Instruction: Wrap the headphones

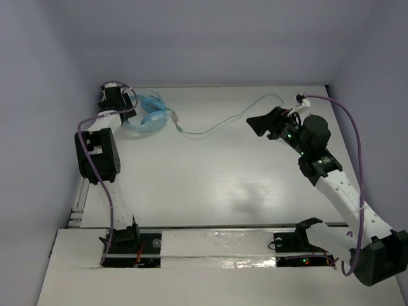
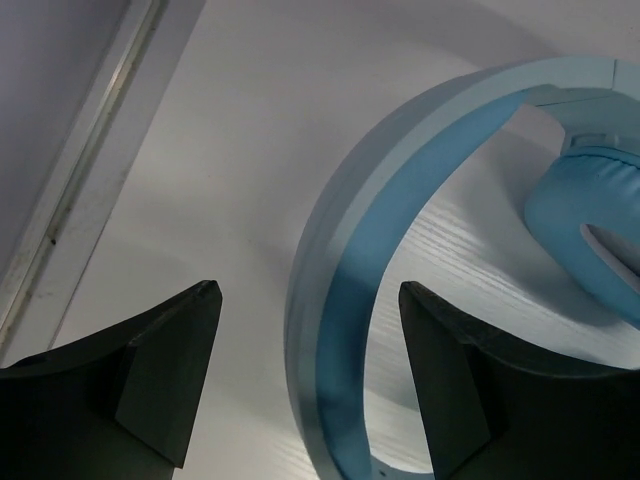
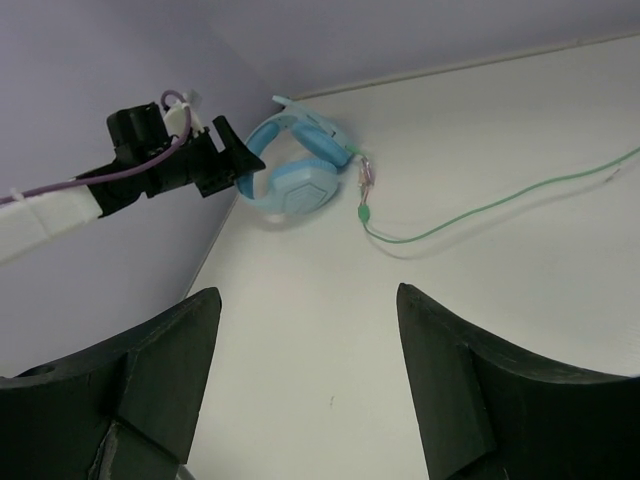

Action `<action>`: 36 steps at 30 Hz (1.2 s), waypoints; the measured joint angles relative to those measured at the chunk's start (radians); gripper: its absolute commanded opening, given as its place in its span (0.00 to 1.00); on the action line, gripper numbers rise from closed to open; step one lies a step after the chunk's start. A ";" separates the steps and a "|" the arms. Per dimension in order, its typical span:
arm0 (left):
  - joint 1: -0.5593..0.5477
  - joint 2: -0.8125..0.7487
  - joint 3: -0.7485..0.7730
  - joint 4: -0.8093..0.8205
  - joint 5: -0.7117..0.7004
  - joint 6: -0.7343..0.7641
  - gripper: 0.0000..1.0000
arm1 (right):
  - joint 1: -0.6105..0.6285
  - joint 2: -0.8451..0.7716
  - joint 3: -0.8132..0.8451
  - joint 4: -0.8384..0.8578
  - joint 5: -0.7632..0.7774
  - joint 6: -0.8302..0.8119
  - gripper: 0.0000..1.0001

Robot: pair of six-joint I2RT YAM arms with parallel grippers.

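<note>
The light blue headphones (image 1: 150, 116) lie at the far left of the table, close to the left wall. Their pale green cord (image 1: 217, 127) trails right across the table towards my right gripper (image 1: 258, 124). My left gripper (image 1: 132, 106) is at the headphones and open. In the left wrist view the headband (image 2: 340, 300) runs between the fingers of the left gripper (image 2: 308, 287) with a gap on each side, and an ear cup (image 2: 590, 220) lies beyond. My right gripper (image 3: 305, 292) hovers open over the table near the far end of the cord, well short of the headphones (image 3: 295, 172).
The left wall and a table rail (image 2: 70, 210) run right beside the headphones. The back wall stands just behind them. Purple arm cables (image 1: 354, 146) loop beside both arms. A small white connector (image 1: 301, 97) sits behind the right gripper.
</note>
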State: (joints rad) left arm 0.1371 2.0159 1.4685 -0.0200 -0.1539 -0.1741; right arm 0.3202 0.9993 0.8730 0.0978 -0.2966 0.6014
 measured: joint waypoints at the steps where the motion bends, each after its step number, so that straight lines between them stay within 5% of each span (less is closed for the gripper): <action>1: 0.000 0.013 0.010 0.001 0.006 0.004 0.68 | 0.003 0.003 0.000 0.001 0.000 0.000 0.77; 9: 0.000 0.093 0.035 0.002 0.042 0.013 0.53 | 0.015 0.040 0.002 0.000 0.008 -0.004 0.73; 12: 0.000 0.104 0.036 0.003 0.048 0.014 0.31 | 0.022 0.043 0.002 0.000 0.011 -0.005 0.70; 13: 0.000 0.104 0.037 0.005 0.050 0.014 0.07 | 0.022 0.044 0.002 0.000 0.012 -0.006 0.70; 14: 0.000 0.104 0.038 0.007 0.051 0.008 0.00 | 0.022 0.043 0.002 0.000 0.013 -0.007 0.70; 18: 0.003 0.104 0.043 0.013 0.069 0.022 0.00 | 0.029 0.049 0.003 0.000 0.021 -0.011 0.65; 21: 0.003 0.097 0.037 0.023 0.096 0.016 0.00 | 0.036 0.063 0.009 0.001 0.028 -0.017 0.45; 22: 0.000 0.085 0.027 0.024 0.111 0.007 0.00 | 0.040 0.072 0.014 0.002 0.029 -0.019 0.19; 24: -0.005 0.043 -0.009 0.020 0.138 -0.010 0.00 | 0.051 0.102 0.026 0.017 0.034 -0.025 0.00; 32: -0.151 -0.315 -0.075 -0.105 0.203 -0.042 0.00 | 0.127 0.256 0.068 0.068 0.032 -0.174 0.04; 36: -0.195 -0.477 -0.043 -0.178 0.338 -0.063 0.00 | 0.126 0.301 0.084 0.062 -0.038 -0.323 0.46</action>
State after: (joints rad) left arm -0.0574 1.5391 1.4254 -0.1982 0.1844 -0.2375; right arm 0.4458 1.2999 0.9569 0.1596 -0.3347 0.2779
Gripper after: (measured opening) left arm 0.120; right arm 0.309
